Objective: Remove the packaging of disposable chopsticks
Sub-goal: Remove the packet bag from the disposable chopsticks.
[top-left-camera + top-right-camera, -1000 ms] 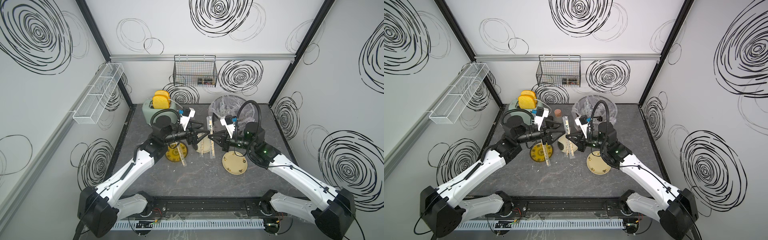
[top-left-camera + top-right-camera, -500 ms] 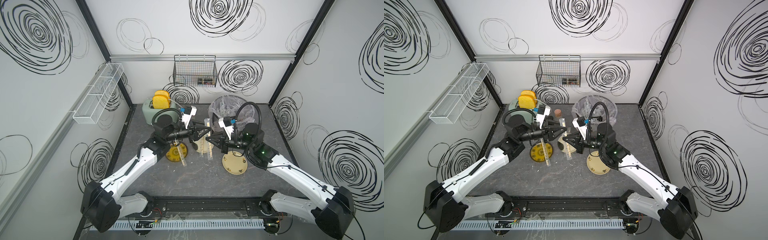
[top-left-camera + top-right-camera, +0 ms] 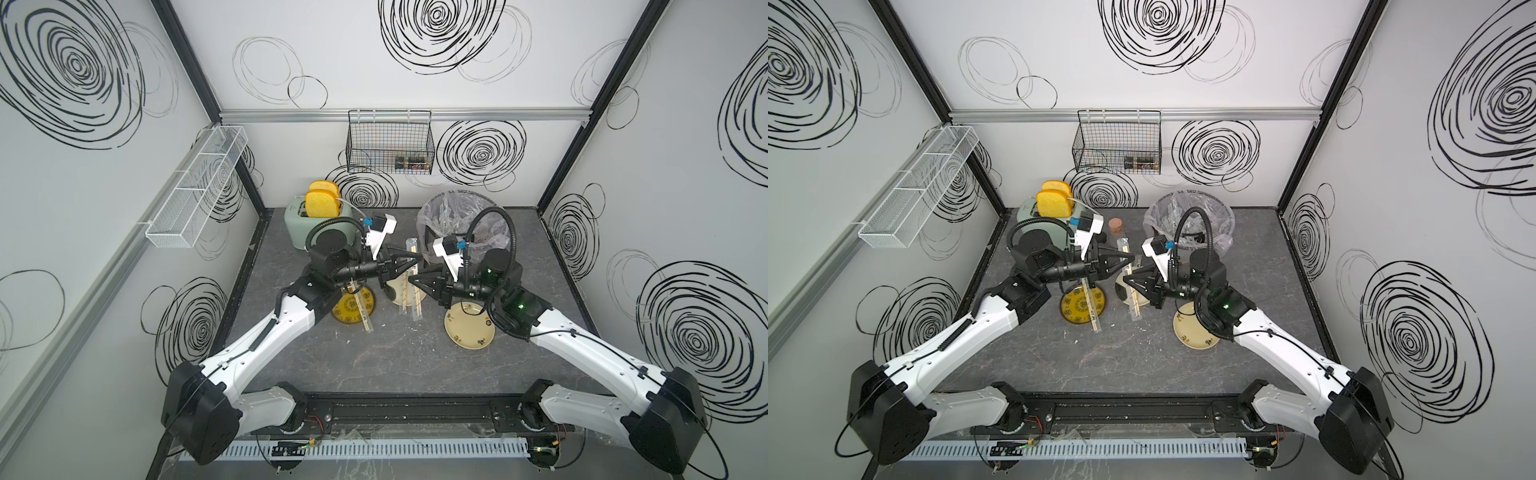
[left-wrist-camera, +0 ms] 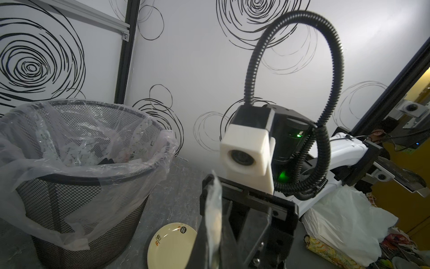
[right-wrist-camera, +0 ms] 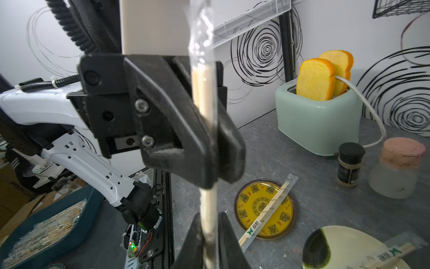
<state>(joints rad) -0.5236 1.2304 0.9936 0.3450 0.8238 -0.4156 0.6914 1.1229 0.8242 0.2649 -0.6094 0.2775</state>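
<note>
Left end effector [image 5: 215,172] grips the sleeve [image 5: 202,35] and the chopsticks [image 5: 206,111] together, and this is where trouble may come. If the plastic is pulled while the wood is pinched inside it, I think the thin sleeve will stretch or tear and not slide off. If the pinch is weak, the smooth plastic may slip and the pair may fall to the desk [image 3: 395,365]. Both end effectors are very near to each other, so a small wrong move could make them knock.

The left jaws are pressed together on the wrapped sticks and hold them upright in the air, near the bin [image 4: 100,180]. The right end effector [image 5: 210,242] stands lower on the same sticks, with one jaw at each side. Whether it pinches them or only surrounds them, I cannot tell. One more wrapped pair [image 5: 267,207] lies across the yellow plate [image 5: 246,205], and another [image 5: 395,252] lies on the pale plate [image 5: 344,235].
</note>
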